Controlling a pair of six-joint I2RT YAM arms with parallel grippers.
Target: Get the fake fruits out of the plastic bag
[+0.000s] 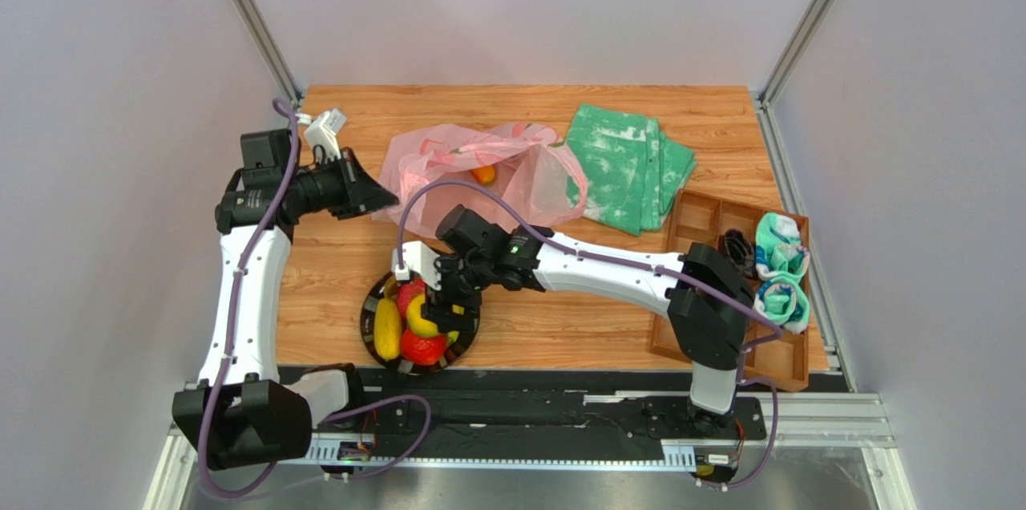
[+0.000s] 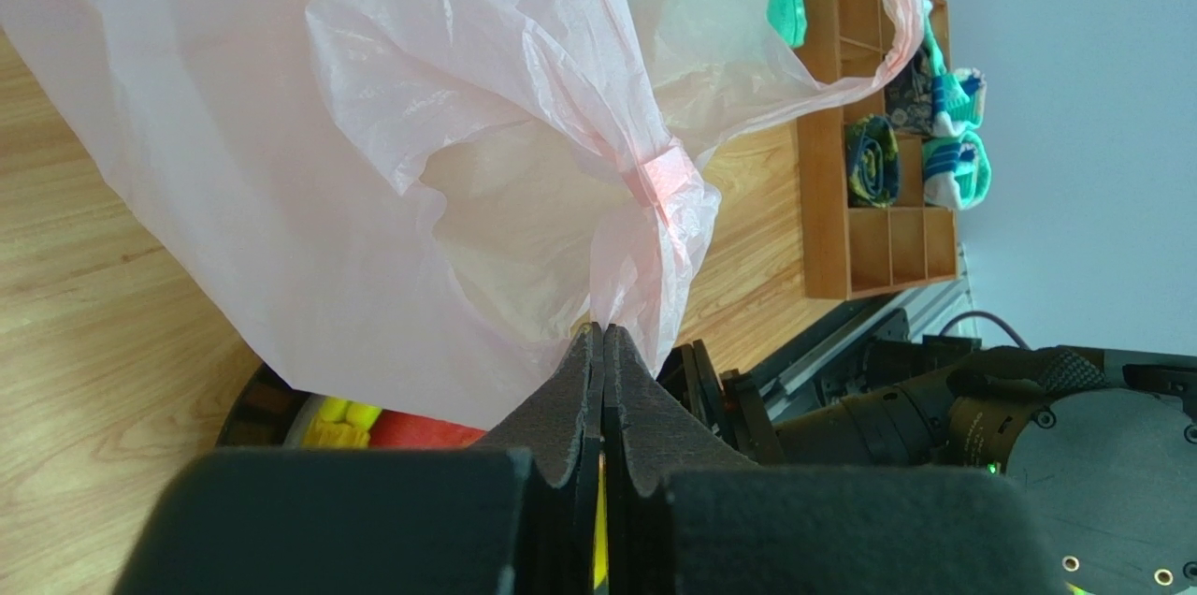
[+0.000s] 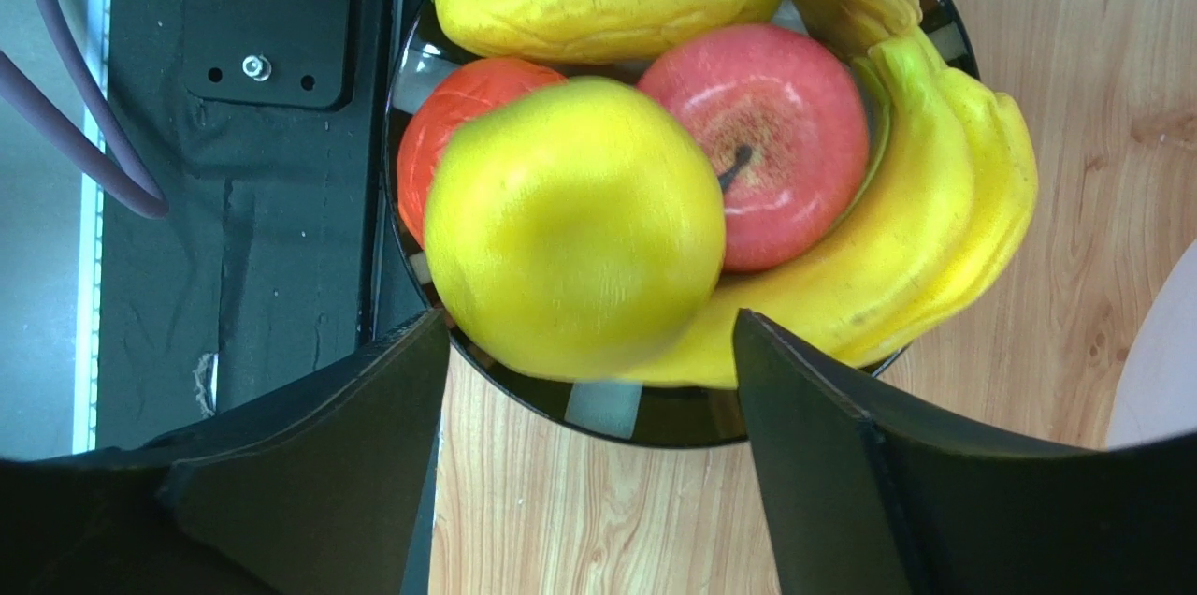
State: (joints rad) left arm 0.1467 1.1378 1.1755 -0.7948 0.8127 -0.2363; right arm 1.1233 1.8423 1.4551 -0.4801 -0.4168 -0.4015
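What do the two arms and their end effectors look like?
The left arm and right arm have white links, black joints and a purple cable alongside. The left end effector and right end effector each have two black wedge-shaped fingers.

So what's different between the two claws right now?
The left gripper is shut, pinching an edge of the pink plastic bag. The right gripper is open, its fingers spread wide. The left gripper is at the bag and holds it up off the table, while the right gripper points down over the black bowl, just above a yellow fruit. Both have two dark, wedge-shaped fingers.
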